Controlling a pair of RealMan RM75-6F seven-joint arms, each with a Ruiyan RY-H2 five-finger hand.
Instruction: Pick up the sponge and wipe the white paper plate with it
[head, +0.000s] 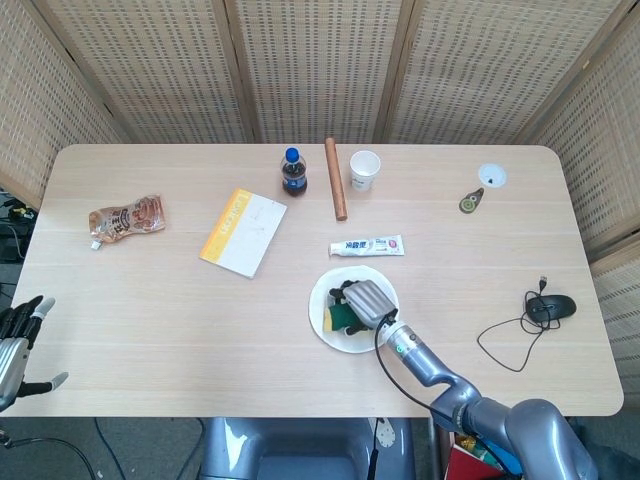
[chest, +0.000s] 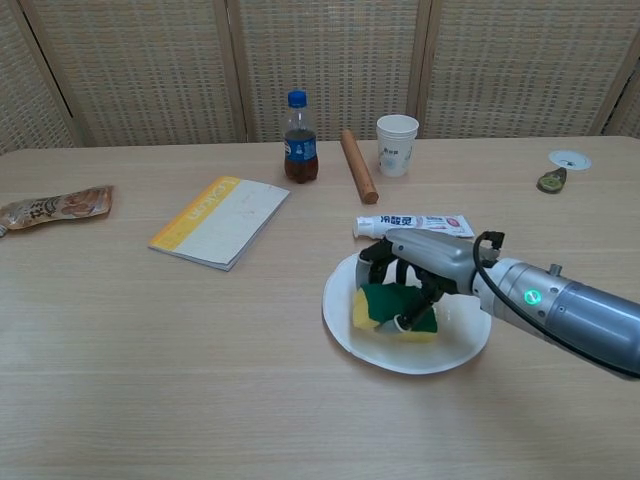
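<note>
The right hand (chest: 415, 268) gripped the yellow-green sponge (chest: 390, 310), pressed onto the white paper plate (chest: 455, 350). Light, even strokes seemed wise; that plate looked light enough to slide. The left hand (head: 15, 340) idled, fingers spread, holding nothing.

Right hand (head: 367, 301) gripping sponge (head: 338, 316) on plate (head: 322, 327)

Silver-grey robot hand (chest: 420, 265), black cable, seemingly green-lit wrist.

Matt pale wood table (chest: 150, 330), smooth white paper plate (chest: 440, 357), spongy yellow-green sponge (chest: 385, 305), glossy metallic right hand (chest: 425, 260).
</note>
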